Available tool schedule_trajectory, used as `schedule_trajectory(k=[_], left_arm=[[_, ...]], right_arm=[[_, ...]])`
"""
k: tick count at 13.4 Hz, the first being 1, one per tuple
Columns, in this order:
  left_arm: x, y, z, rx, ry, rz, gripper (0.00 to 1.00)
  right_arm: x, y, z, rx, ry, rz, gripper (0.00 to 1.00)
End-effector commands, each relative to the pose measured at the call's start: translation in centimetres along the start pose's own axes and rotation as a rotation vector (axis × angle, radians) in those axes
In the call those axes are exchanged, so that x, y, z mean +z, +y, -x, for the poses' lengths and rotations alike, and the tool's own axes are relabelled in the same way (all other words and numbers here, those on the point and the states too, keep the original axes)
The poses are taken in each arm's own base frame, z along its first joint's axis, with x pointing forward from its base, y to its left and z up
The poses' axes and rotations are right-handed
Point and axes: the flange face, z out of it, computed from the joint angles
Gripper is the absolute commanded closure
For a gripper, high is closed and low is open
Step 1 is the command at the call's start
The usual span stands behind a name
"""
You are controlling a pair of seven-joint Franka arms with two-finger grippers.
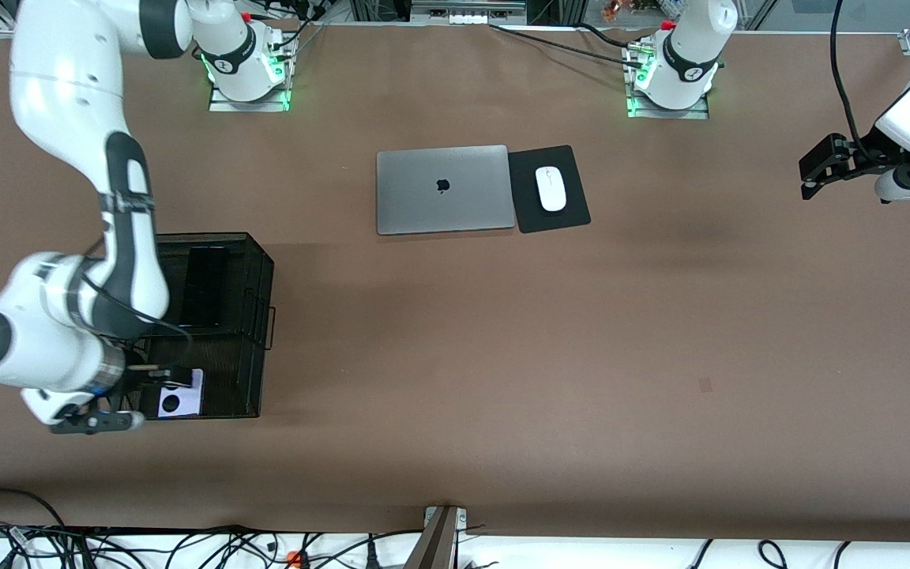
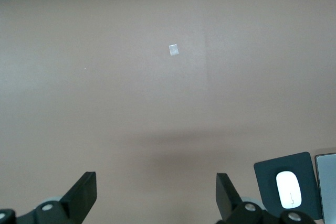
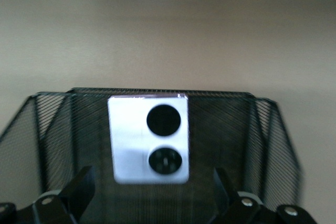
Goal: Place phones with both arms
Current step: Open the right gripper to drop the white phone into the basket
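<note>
With two phones lying in the black wire-mesh basket (image 1: 253, 284) at the right arm's end of the table, placement looks nearly or wholly done; a third phone cannot be seen. Squarish lilac-white phone (image 3: 148, 139), glossy, two round black lenses, flat on the mesh floor at the end nearer the front camera. Long black slab phone (image 1: 204, 286), smooth, farther in. Right gripper (image 3: 152, 192) over the basket, jaws spread, holding nothing. Left gripper (image 2: 156, 195) waits over bare brown tabletop (image 1: 502, 356), jaws apart, empty.
</note>
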Motion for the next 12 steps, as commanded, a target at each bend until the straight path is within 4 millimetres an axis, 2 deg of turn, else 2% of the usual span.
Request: schedule_trajectory(k=[1, 2, 5, 8, 10, 12], left_arm=[[-0.4, -0.2, -0.1, 0.003, -0.001, 0.011, 0.0], [-0.4, -0.3, -0.1, 0.002, -0.001, 0.011, 0.0], [-0.4, -0.3, -0.1, 0.002, -0.001, 0.011, 0.0], [-0.4, -0.3, -0.1, 0.002, -0.001, 0.011, 0.0], [-0.4, -0.3, -0.1, 0.002, -0.001, 0.011, 0.0], [-0.4, -0.3, -0.1, 0.002, -0.001, 0.011, 0.0]], right_arm=[[-7.5, 0.3, 2.4, -0.011, -0.043, -0.03, 0.0], [-10.6, 0.4, 3.5, -0.011, -0.055, -0.013, 0.0], [-16.5, 1.4, 7.2, 0.017, -0.104, -0.01, 0.0], [-19.8, 2.5, 12.3, 0.043, -0.105, -0.008, 0.0], [-21.2, 2.8, 16.0, 0.059, -0.089, 0.007, 0.0], [-21.8, 3.7, 18.2, 0.079, -0.077, 0.005, 0.0]])
